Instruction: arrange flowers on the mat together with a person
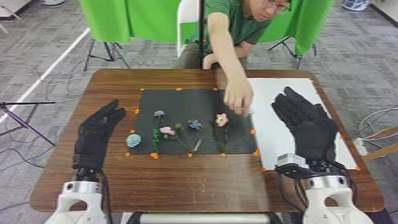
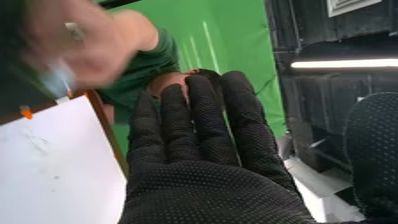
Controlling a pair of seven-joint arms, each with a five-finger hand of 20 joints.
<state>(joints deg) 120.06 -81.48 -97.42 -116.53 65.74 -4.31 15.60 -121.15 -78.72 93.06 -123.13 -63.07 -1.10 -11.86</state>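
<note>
Left hand (image 1: 98,132): over brown table (image 1: 191,182), left of dark mat (image 1: 178,102); fingers released, partly curled.
Right hand (image 1: 306,127): over white sheet (image 1: 268,142); fingers released, extended.
Flowers: lying on mat; pink flower (image 1: 221,120) toward right side, second pink flower (image 1: 167,130) and blue flower (image 1: 195,124) near middle, pale blue bloom (image 1: 133,140) at left edge.
Person's hand (image 1: 238,95): over mat's right edge, near first pink flower; cannot tell if grasping.
</note>
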